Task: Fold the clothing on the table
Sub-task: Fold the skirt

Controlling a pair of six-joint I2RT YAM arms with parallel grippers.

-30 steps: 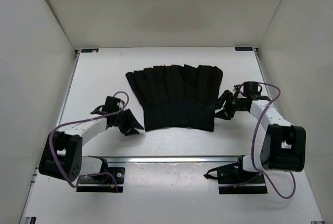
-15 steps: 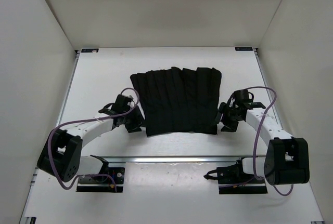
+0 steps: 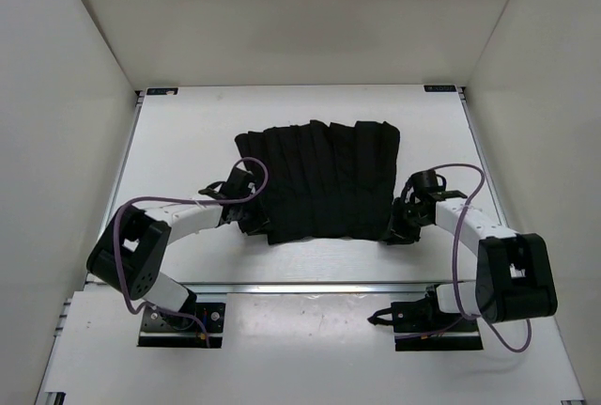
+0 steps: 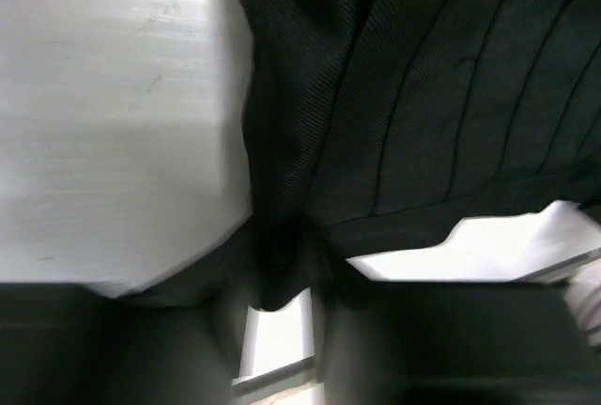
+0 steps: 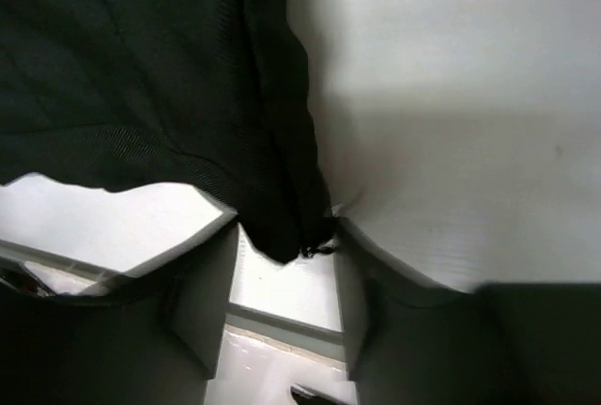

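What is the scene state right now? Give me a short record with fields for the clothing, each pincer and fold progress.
clothing: black, pleated, spread flat on the table
left pincer: at the near left corner, fabric tip between its fingers, grip unclear
right pincer: at the near right corner, fabric tip between its fingers, grip unclear
fold progress: no fold made yet
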